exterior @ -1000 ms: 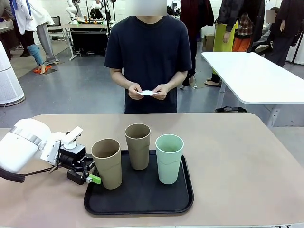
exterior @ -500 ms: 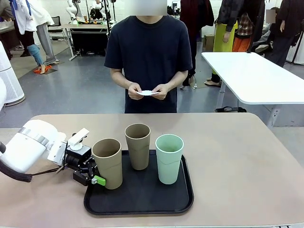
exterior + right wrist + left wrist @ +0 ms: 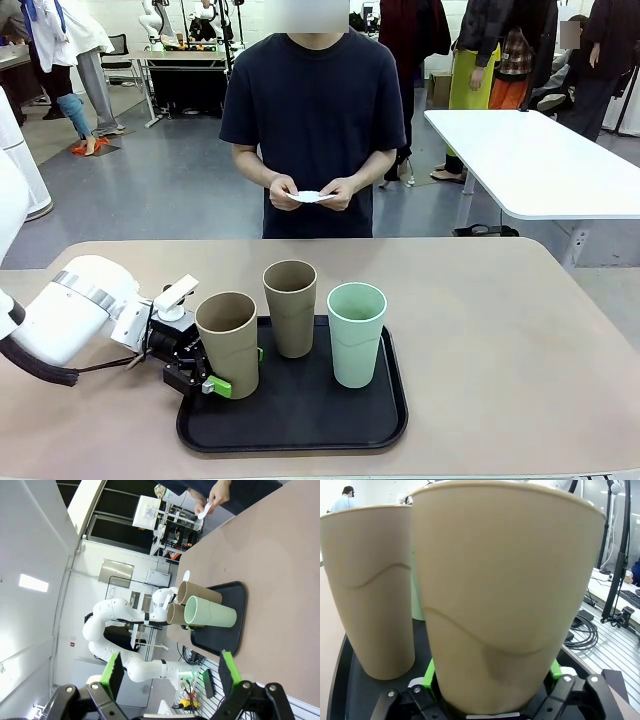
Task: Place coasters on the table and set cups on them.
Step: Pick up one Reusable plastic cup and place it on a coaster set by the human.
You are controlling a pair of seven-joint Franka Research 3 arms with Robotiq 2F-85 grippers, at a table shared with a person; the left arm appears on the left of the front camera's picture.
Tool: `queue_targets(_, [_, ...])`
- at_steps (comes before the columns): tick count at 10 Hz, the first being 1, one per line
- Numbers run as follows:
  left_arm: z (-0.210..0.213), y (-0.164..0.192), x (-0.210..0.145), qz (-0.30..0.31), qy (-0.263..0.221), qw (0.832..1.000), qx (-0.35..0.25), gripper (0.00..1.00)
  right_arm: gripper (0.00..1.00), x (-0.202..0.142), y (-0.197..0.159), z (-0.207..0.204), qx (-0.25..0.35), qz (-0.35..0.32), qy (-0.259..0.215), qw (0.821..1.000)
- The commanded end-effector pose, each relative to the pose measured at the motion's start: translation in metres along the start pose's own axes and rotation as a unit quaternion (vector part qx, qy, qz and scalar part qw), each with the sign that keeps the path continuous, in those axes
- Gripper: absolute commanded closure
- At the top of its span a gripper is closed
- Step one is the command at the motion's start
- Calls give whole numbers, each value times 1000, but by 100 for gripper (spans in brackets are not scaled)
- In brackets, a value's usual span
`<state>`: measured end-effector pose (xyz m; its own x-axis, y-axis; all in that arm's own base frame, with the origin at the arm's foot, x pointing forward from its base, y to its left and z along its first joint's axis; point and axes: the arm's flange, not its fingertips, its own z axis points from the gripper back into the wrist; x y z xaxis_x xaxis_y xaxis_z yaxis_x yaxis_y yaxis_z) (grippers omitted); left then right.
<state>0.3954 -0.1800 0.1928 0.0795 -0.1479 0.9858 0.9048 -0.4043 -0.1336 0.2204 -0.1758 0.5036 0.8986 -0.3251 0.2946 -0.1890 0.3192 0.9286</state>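
Three cups stand on a black tray (image 3: 300, 425) on the tan table (image 3: 480, 330). My left gripper (image 3: 238, 370) is shut on the lower part of the left tan cup (image 3: 228, 335), one green pad on each side. In the left wrist view that tan cup (image 3: 500, 595) sits between the pads, with the second tan cup (image 3: 367, 590) beside it. The second tan cup (image 3: 290, 305) and the mint cup (image 3: 356, 332) stand free. Across the table, a person holds white coasters (image 3: 312, 196) in both hands. My right gripper (image 3: 170, 675) is open and holds nothing, high above the table.
Bare tabletop lies to the left, to the right and beyond the tray. A white-topped table (image 3: 540, 160) stands behind at the right. The person stands at the middle of the far edge. In the right wrist view the tray (image 3: 227, 627) with its cups lies far below.
My left gripper slid right along the tray's edge to the left tan cup and closed around its lower part. The person and the other cups stayed still.
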Motion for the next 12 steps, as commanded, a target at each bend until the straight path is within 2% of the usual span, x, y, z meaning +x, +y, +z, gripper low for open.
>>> queue_targets(1, [-5,2,1,-20,5,1000,-1,58,0,1,0,-2,3,-2,-7,1000])
queue_targets(2, [-4,-1,3,-21,7,1000,2,100,0,1,0,-2,3,-2,-7,1000])
queue_targets(4, [-1,-1,8,-20,15,1000,4,100,0,1,0,-2,3,-2,-7,1000])
queue_targets(5, [-1,-4,8,-22,14,1000,7,78,0,1,0,-2,3,-2,-7,1000])
queue_targets(6, [-2,-9,12,-21,7,1000,3,78,0,1,0,-2,3,-2,-7,1000])
queue_targets(7, [-3,-22,30,-2,-6,1000,7,85,0,1,0,-2,3,-2,-7,1000])
queue_targets(9, [16,-62,96,-52,-20,998,38,85,0,1,0,-2,3,-2,-7,1000])
queue_targets(11, [59,-95,171,-106,-32,988,105,85,0,1,0,-2,3,-2,-7,1000])
queue_targets(12, [71,-108,193,-120,-19,983,137,85,0,1,0,-2,3,-2,-7,1000])
